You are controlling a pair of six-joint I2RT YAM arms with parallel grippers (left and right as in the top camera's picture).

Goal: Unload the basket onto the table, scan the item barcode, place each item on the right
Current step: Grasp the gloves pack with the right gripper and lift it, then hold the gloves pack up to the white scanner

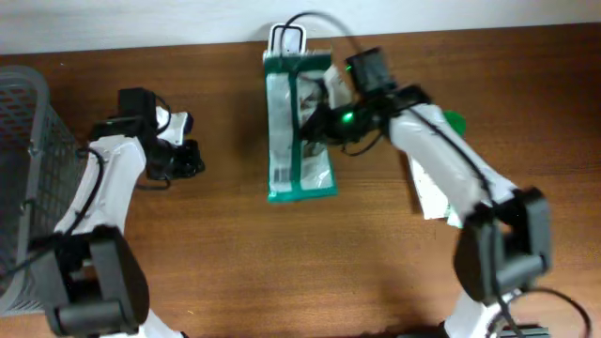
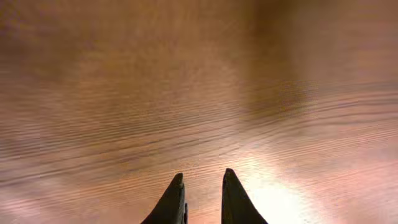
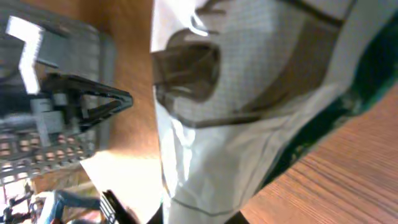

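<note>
The item, a green and white pouch (image 1: 299,131), is held upright toward the back of the table. A striped patch like a barcode (image 1: 280,174) shows near its lower left corner. My right gripper (image 1: 319,120) reaches in from the right and is shut on the pouch's right edge. In the right wrist view the pouch (image 3: 249,93) fills the frame, and the right gripper (image 3: 202,218) is pinched on it at the bottom. My left gripper (image 1: 188,158) hovers over bare table to the left of the pouch. In the left wrist view the left gripper (image 2: 202,177) has a narrow gap between its tips, with nothing in it.
A white device with a wire frame (image 1: 288,39) stands at the table's back edge, just above the pouch. A grey mesh basket (image 1: 23,160) stands at the far left. More packets (image 1: 434,192) lie under my right arm, beside a green object (image 1: 455,122).
</note>
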